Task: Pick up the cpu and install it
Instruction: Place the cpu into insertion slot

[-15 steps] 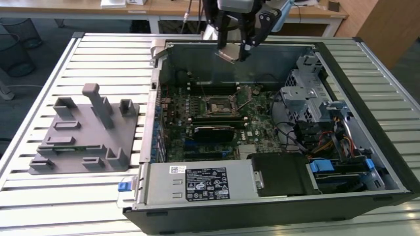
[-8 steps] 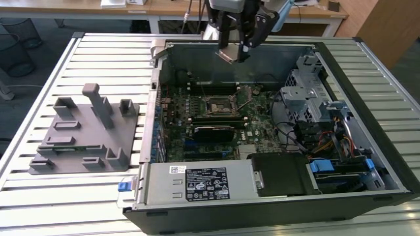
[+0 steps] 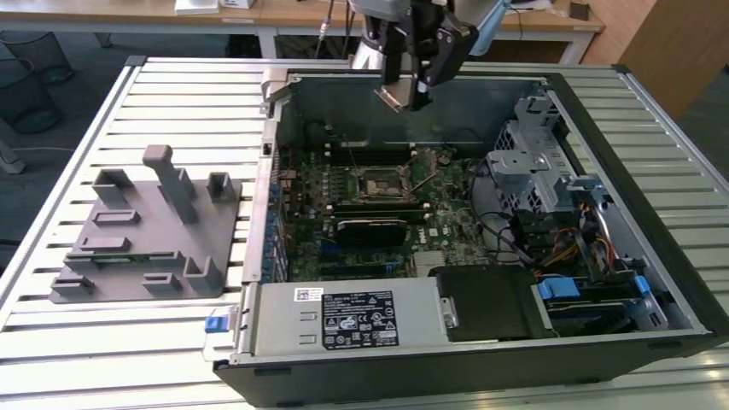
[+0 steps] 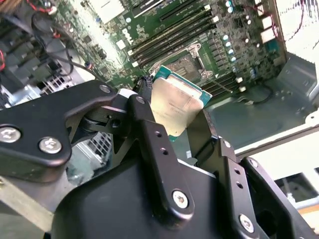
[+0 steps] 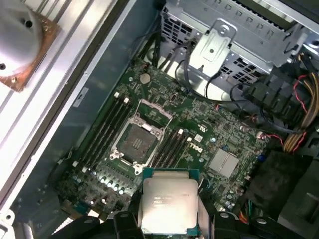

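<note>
My gripper (image 3: 407, 90) hangs above the back of the open computer case (image 3: 285, 179), shut on the cpu (image 3: 393, 97). The cpu is a flat square chip with a pale silver top, pinched by its edges between the two black fingers in both wrist views (image 4: 177, 107) (image 5: 168, 203). Below it on the green motherboard (image 3: 450, 201) lies the black square socket (image 3: 376, 182), with its metal frame swung open and its inside bare (image 5: 135, 142) (image 4: 187, 62). The cpu is well above the socket and not touching it.
A grey plastic tray with upright posts (image 3: 148, 239) sits on the slatted table (image 3: 171, 94) at the exterior view's left. Inside the case are a metal drive cage (image 3: 535, 162), bundled cables (image 3: 569, 248), memory slots (image 5: 107, 124) and a boxed power supply (image 3: 341, 320).
</note>
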Tool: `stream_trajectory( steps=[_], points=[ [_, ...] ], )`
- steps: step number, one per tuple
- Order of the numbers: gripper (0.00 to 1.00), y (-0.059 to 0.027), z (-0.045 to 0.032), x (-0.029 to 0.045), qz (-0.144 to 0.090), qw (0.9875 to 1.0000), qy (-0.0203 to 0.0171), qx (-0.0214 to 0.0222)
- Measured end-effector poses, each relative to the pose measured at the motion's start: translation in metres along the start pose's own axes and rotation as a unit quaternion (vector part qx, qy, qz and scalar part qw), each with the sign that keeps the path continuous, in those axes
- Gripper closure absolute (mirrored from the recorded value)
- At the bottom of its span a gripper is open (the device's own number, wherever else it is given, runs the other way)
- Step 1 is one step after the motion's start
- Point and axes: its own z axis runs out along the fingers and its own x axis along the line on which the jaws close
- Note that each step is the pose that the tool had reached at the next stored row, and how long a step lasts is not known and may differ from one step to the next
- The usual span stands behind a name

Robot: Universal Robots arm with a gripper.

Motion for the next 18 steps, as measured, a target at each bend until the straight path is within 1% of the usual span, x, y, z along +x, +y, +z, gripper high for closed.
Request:
stream_trajectory(
  steps=[2, 4, 6, 9, 12, 14, 18],
  points=[
    [0.47, 0.0000, 0.0005, 0.0000, 0.018, 0.9998, -0.0006, 0.0002],
    [0.47, 0.0000, 0.0013, 0.0000, 0.036, 0.9994, -0.0012, 0.0003],
    [0.47, 0.0000, 0.0024, 0.0000, 0.054, 0.9985, -0.0018, 0.0005],
    [0.47, -0.0001, 0.0041, 0.0000, 0.082, 0.9966, -0.0027, 0.0007],
    [0.47, -0.0002, 0.0056, 0.0000, 0.109, 0.9941, -0.0035, 0.0009],
    [0.47, -0.0002, 0.0067, 0.0001, 0.127, 0.9919, -0.0041, 0.0010],
    [0.47, -0.0002, 0.0082, 0.0001, 0.160, 0.9871, -0.0053, 0.0011]
  ],
)
